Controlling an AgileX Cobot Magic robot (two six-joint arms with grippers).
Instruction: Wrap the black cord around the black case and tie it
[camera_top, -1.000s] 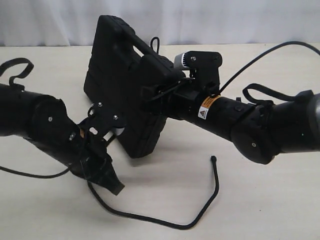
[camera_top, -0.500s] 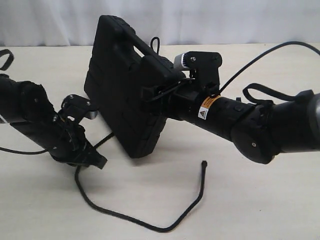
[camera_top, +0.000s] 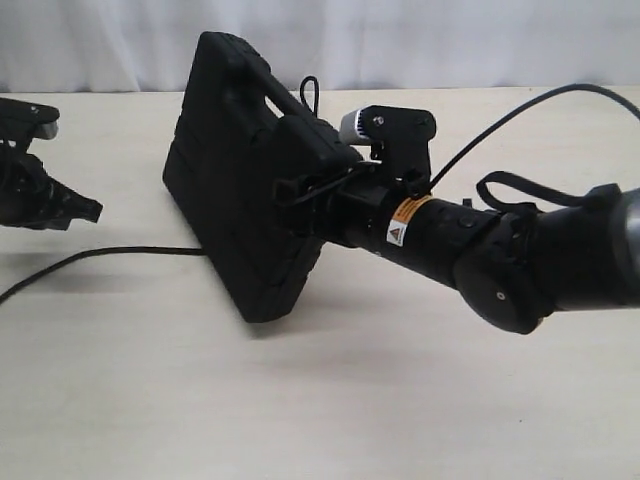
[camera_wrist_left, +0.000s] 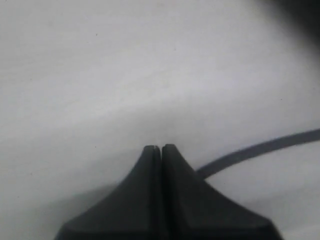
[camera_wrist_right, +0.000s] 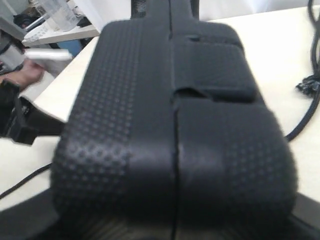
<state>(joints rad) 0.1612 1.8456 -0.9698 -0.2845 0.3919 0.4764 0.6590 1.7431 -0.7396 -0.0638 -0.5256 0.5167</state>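
Note:
The black case stands tilted on its lower edge in the middle of the table. My right gripper is clamped on its right side, and in the right wrist view the case fills the frame. The black cord runs from under the case leftward across the table, and its small loop sticks up behind the case. My left gripper hovers at the far left with its fingers pressed together. The cord comes out from behind one finger.
The pale tabletop stretches in front of the case, with a white curtain behind it. A glossy cable and a strap hang off the right arm. A person's hand and bottles show beyond the table edge.
My left gripper swung up and far left, away from the case. The cord's slack loop and free end in front were drawn away, leaving a straighter run to the left. The right arm barely moved.

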